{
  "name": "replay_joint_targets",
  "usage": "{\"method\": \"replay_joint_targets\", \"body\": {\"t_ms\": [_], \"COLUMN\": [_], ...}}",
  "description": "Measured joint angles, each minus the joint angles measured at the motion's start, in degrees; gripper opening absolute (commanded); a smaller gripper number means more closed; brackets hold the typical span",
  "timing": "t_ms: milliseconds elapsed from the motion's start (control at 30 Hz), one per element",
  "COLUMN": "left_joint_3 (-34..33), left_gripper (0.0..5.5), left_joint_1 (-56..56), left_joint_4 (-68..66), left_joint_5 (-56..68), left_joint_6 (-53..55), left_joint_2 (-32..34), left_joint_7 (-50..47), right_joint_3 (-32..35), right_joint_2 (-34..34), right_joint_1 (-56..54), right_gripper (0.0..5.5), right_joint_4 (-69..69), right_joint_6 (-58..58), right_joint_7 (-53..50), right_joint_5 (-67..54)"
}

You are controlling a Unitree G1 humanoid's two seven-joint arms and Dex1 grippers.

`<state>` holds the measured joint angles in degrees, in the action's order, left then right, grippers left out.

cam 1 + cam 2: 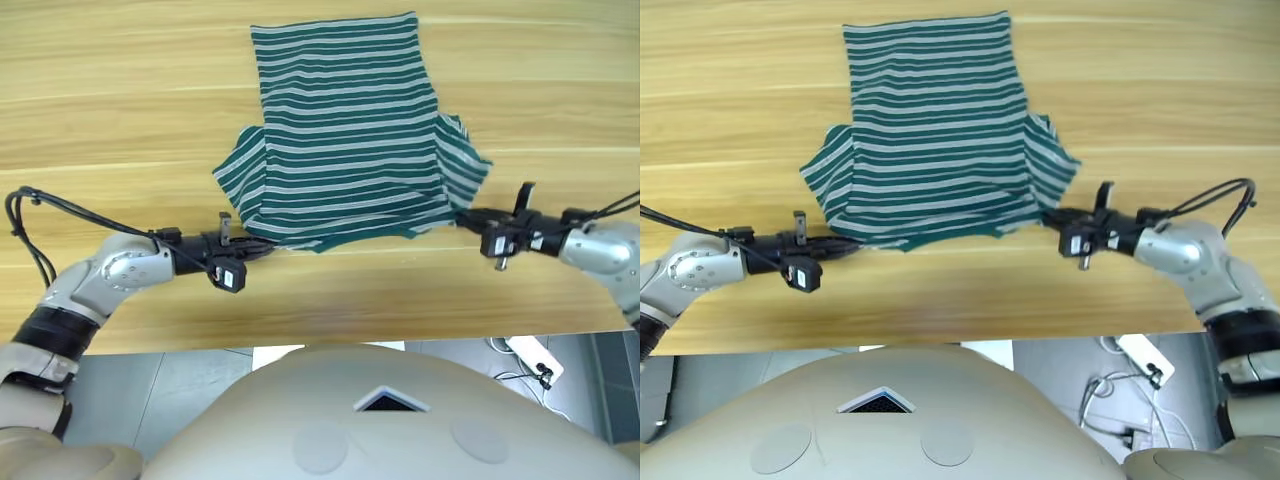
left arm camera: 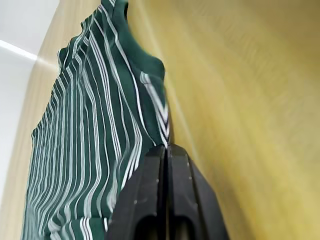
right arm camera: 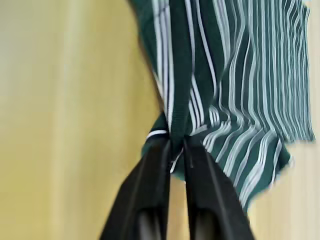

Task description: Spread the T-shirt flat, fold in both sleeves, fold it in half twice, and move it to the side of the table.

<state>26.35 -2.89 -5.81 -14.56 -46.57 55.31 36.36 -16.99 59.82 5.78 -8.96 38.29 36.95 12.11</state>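
We've got the T-shirt (image 1: 345,130) mid-desk (image 1: 100,100), sleeves still sticking out. Left pincer (image 1: 264,243) is clamped on its near-left corner, right pincer (image 1: 464,218) on the near-right. We reckon both hold so the cloth can get tugged flat first.

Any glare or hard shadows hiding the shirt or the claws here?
Left eye view: pale sheen bands on the table, none over the T-shirt; faint shadow under the left claw. Left wrist view: blown-out white beyond the table edge. Right wrist view: right claw dark against the wood, its pinch on the cloth readable.
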Motion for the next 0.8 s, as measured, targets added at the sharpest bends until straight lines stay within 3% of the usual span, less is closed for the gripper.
{"method": "replay_joint_targets", "body": {"t_ms": [133,233,467,567,700,800], "left_joint_3": [-0.5,-4.4,-8.7,-8.0,-7.7,-12.0], "left_gripper": [0.49,0.94,1.96,2.32,2.98,3.00], "left_joint_1": [-1.6,-0.9,-5.8,-11.2,-14.7,-7.9], "left_joint_4": [2.1,-0.1,-0.5,3.9,8.6,0.3], "left_joint_5": [-1.3,-2.0,2.6,10.0,20.1,14.1], "left_joint_6": [1.9,3.3,4.5,3.0,0.4,3.5], "left_joint_2": [-0.4,0.8,6.8,9.2,10.6,8.5], "left_joint_7": [1.5,1.4,4.1,8.4,12.8,9.8], "right_joint_3": [0.4,1.2,5.7,10.0,14.5,14.0], "right_joint_2": [2.0,2.3,2.6,2.6,-0.9,-5.4], "right_joint_1": [7.3,10.1,11.7,12.9,7.8,1.0], "right_gripper": [1.61,2.14,3.40,3.84,4.56,5.06], "right_joint_4": [9.7,13.5,13.7,14.7,14.6,8.2], "right_joint_6": [0.9,1.2,0.8,2.1,-0.7,-5.4], "right_joint_7": [4.4,5.9,6.8,6.5,2.2,-2.5], "right_joint_5": [-4.5,-6.7,-6.7,-10.9,-11.3,-1.5]}}
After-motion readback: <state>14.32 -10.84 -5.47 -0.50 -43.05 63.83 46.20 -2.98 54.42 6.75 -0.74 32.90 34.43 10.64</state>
